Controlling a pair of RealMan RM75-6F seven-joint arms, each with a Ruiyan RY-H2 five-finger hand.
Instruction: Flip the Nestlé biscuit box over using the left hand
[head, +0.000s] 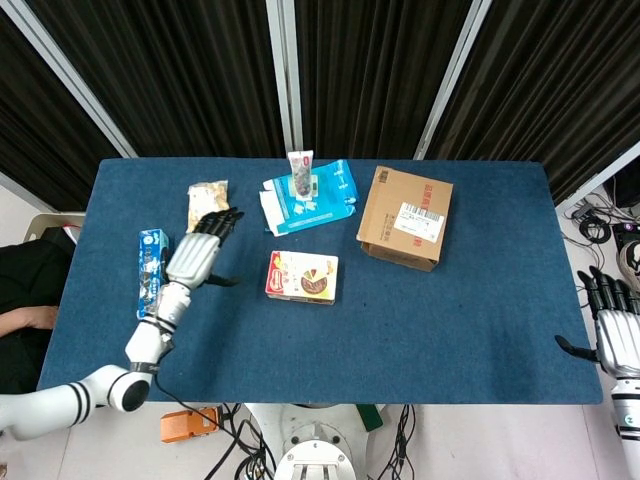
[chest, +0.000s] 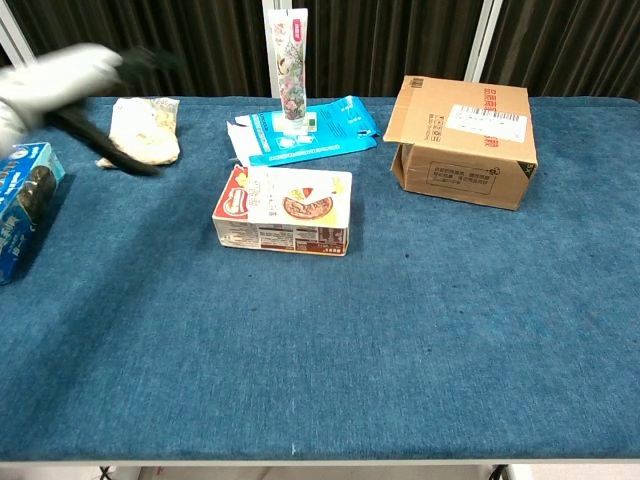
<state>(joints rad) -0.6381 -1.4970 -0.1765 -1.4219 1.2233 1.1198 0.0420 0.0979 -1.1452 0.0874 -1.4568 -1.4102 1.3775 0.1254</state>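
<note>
Right robot hand (head: 612, 335): off the near right corner of the surface (head: 480, 330), fingers apart and level, holding nothing.
Biscuit box (chest: 283, 211): lies flat on the blue surface near its middle, printed picture face up, nothing touching it.
Left robot hand (head: 195, 254): raised well to the left of the biscuit box, fingers spread and empty; blurred in the chest view.
Blue packet (head: 152, 273): at the left edge, just beside the left robot hand.
Snack bag (head: 208, 207): far left.
Cardboard box (chest: 463, 141): far right.
Tube (chest: 288, 62): upright at the far edge, on a flattened blue carton (chest: 312, 129).
</note>
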